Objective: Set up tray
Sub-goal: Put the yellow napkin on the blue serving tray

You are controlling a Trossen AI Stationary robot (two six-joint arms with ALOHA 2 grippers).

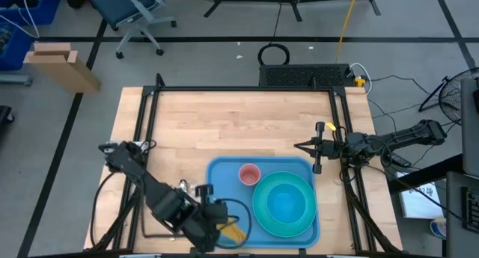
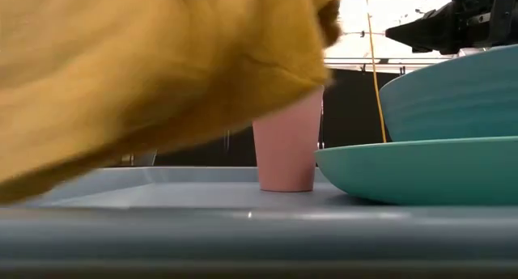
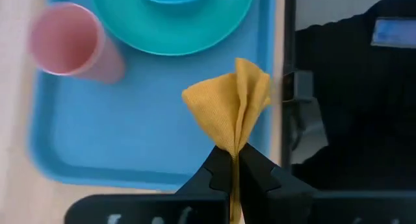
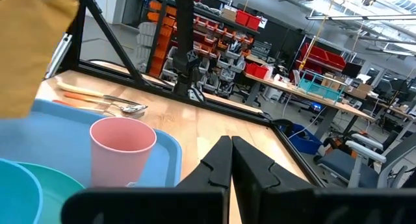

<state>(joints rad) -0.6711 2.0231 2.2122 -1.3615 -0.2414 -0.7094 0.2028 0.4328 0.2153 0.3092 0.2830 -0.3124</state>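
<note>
- The large flat sky-blue plastic tray [image 1: 224,176] with rounded corners and a low raised rim lies on the light wooden counter [image 1: 232,123], at the near edge, right of centre.
- A round teal plastic plate [image 1: 283,206] sits on the right part of the tray and carries a lighter blue bowl [image 1: 286,204].
- A pink plastic cup [image 1: 249,173] stands upright on the tray, just beside the plate, at the tray's far side.
- The left gripper [image 3: 234,162] hangs over the near left corner of the tray. Its fingers are pressed together on a mustard-yellow cloth napkin [image 3: 231,107], pinched at one end; the free end fans out above the tray surface.
- In the low view the napkin fills the upper left of the scene, raised clear of the tray floor.
- The right gripper [image 4: 231,149] waits at the right edge of the counter, apart from the tray, fingers drawn nearly together and holding nothing.
- Metal cutlery [image 4: 107,102] lies on the counter beyond the tray, left of the cup in the right wrist view.
</note>
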